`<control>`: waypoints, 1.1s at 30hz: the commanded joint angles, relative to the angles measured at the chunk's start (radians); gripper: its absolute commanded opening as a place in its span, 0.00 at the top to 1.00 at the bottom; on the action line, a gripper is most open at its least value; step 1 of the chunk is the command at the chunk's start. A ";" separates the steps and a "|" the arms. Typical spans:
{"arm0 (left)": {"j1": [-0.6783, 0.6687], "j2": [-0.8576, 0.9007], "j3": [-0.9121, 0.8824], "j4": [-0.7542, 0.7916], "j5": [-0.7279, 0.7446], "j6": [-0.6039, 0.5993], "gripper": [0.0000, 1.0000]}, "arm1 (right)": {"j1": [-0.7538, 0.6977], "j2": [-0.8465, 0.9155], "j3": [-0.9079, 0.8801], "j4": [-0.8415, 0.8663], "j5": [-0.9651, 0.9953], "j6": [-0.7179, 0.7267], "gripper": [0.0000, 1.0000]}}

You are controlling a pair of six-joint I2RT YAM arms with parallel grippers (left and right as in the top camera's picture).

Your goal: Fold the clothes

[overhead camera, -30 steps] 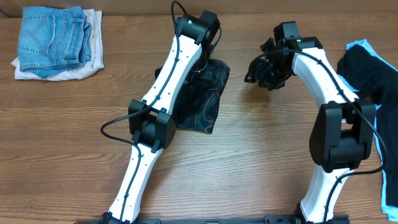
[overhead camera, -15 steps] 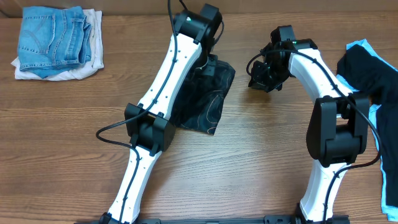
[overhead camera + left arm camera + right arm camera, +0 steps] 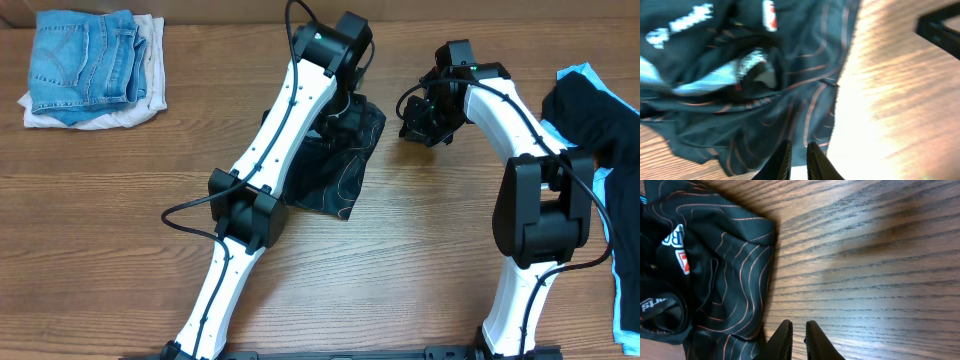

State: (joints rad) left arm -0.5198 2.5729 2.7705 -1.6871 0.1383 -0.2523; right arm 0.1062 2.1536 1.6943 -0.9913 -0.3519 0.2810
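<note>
Jersey [image 3: 340, 178] crumpled beneath left gripper [image 3: 799, 145], fingers near-closed, grip indeterminate; right gripper [image 3: 797, 324] near-closed, empty, over open table [image 3: 880, 255] beside jersey's edge.

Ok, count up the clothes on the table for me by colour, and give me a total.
Blue denim jeans, folded: 1
White garment under the jeans: 1
Black jersey with thin contour lines: 1
Black-and-light-blue garment at the right edge, partly out of frame: 1
Total: 4
</note>
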 commanded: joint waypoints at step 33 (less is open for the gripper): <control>0.419 -0.054 -0.292 0.016 0.240 0.235 0.32 | 0.253 0.007 0.009 0.457 -0.045 -0.011 0.39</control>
State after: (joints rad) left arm -0.0990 2.5484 2.5278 -1.6806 0.3130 -0.0708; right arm 0.3790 2.1536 1.6943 -0.5659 -0.4282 0.2287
